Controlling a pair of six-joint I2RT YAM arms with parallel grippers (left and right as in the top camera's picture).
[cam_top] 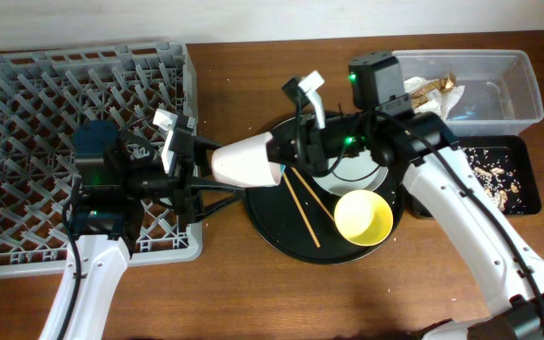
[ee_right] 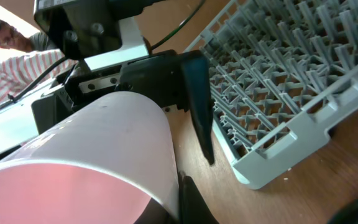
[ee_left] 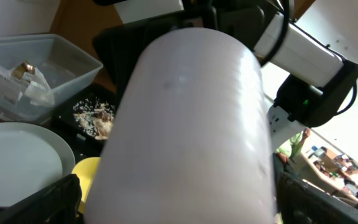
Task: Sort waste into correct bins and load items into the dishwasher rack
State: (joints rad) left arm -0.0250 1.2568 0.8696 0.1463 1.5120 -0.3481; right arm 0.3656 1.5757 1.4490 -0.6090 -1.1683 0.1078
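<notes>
1. Your right gripper (cam_top: 286,159) is clamping the rim end of the pink plastic cup (cam_top: 246,162). In the right wrist view, one dark finger (ee_right: 191,202) is pressing against the rim.
2. Your left gripper (cam_top: 204,162) is reaching in from the left with its jaws spread. Its fingers (ee_left: 36,202) are flanking the cup's narrow end, and slivers of background are showing on both sides.
3. The cup is lying on its side in the air. It is hanging over the left edge of the large round black tray (cam_top: 272,231), just right of the big grey pegged plastic crate (cam_top: 26,85).
4. On that round tray, two thin brown wooden chopsticks (cam_top: 302,210) are lying beside the yellow bowl (cam_top: 364,216). The pale round plate (cam_top: 365,176) is sitting partly under your right arm.
5. At the far right, the clear rectangular plastic tub (cam_top: 513,85) is holding a brown-gold wrapper (cam_top: 433,90) and a crumpled white napkin (cam_top: 461,102).
6. Just nearer than the tub, the shallow black rectangular tray (cam_top: 527,203) is carrying beige-brown crumbly scraps (cam_top: 494,175).
</notes>
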